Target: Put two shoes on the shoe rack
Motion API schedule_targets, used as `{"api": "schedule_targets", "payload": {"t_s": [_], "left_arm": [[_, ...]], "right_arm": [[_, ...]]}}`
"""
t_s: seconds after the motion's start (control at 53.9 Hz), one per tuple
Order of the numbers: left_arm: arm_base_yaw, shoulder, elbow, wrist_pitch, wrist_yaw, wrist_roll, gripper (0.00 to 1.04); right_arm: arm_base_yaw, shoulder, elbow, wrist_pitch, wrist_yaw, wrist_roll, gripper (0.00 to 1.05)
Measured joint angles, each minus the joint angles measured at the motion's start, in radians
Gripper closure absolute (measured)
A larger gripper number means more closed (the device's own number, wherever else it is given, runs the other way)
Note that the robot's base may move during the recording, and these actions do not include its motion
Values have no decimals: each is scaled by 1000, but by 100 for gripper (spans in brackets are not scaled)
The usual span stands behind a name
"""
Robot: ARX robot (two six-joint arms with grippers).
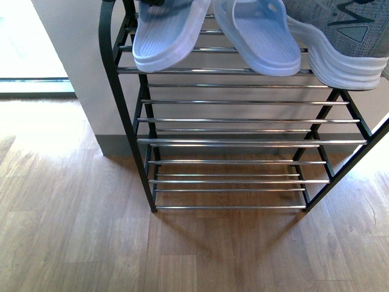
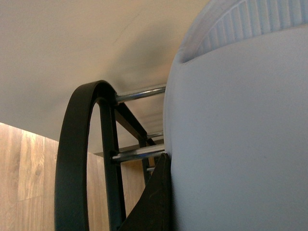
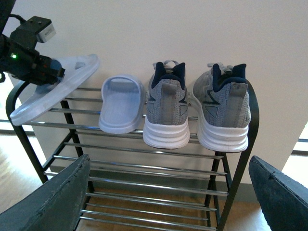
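Right wrist view: left fingers clamp tilted pale-blue slide; right fingers spread wide, empty; grey sneakers on rack; no legible writing.

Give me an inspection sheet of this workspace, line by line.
Surface: shoe rack, lower chrome shelves bare; wood floor.
Job's things: two grey sneakers and one slide sandal on the top shelf; second sandal tilted, held at the rack's end.
Clutter: nothing seen.
Grippers: left gripper shut on the second sandal; right gripper open, fingers empty.
Cables: one on the left arm.
Surroundings: pale wall.
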State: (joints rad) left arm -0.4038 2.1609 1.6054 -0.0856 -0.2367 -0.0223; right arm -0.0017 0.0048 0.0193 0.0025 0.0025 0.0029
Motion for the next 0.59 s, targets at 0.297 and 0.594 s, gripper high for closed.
{"api": "schedule_targets", "payload": {"t_s": [0.297, 0.594], "left_arm": [[-3, 39, 74, -24, -50, 25, 84], [-26, 3, 30, -3, -95, 24, 25]], "right_arm": [[0, 0, 0, 0, 0, 0, 9], [0, 0, 0, 0, 0, 0, 9]]}}
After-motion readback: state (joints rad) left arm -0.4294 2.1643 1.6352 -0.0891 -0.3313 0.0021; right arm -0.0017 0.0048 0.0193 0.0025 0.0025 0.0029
